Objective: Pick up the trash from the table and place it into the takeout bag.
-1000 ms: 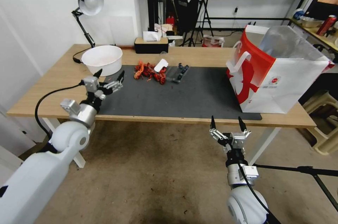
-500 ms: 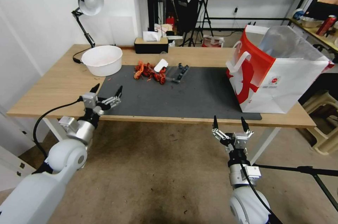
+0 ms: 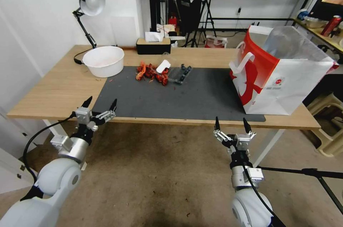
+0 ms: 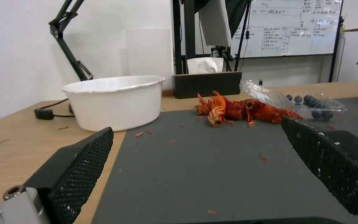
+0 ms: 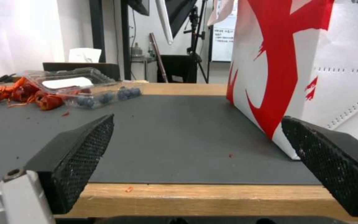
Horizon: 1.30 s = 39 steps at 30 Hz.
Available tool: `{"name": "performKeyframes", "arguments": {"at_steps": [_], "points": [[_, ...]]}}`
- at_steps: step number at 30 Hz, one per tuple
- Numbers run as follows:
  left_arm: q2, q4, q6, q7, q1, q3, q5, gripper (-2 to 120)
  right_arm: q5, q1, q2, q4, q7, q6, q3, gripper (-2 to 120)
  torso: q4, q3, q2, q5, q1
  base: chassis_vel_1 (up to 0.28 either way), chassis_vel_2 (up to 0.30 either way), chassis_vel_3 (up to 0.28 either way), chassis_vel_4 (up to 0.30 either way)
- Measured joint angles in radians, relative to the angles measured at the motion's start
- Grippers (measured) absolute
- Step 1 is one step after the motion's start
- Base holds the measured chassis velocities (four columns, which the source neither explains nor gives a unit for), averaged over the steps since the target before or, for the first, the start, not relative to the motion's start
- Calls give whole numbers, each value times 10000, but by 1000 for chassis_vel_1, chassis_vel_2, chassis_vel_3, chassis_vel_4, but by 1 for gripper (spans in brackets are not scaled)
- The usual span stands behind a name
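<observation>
Grippers, left gripper (image 3: 100,105) and right gripper (image 3: 230,124), I hold wide open and empty at the near edge of the light-wood table (image 3: 64,80), facing the red crayfish shells (image 3: 152,72).

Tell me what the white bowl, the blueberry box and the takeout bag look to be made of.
The white bowl looks like matte paper or thin plastic: opaque, dull, thin rolled rim; I can't settle which. The blueberry box is clear thin plastic, glossy and see-through, with berries showing inside. The takeout bag looks like coated paper or woven plastic, crisply creased with stitched seams, with a silvery foil-like lining at its mouth.
</observation>
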Motion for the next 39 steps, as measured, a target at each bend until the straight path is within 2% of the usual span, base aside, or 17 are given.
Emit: {"name": "performKeyframes", "arguments": {"at_steps": [12, 18, 39], "points": [[-473, 101, -298, 97, 480, -108, 349, 100, 0, 22, -9, -14, -12, -6, -6, 100, 0, 0, 0, -1, 0, 0, 0, 0, 0], [-799, 574, -600, 170, 576, 26, 598, 100, 2, 89, -6, -169, -22, -15, -92, 100, 0, 1, 0, -2, 0, 0, 0, 0, 0], [-843, 631, -655, 171, 514, 73, 623, 100, 14, 62, -29, -197, -92, -10, -60, 100, 0, 1, 0, -1, 0, 0, 0, 0, 0]]}}
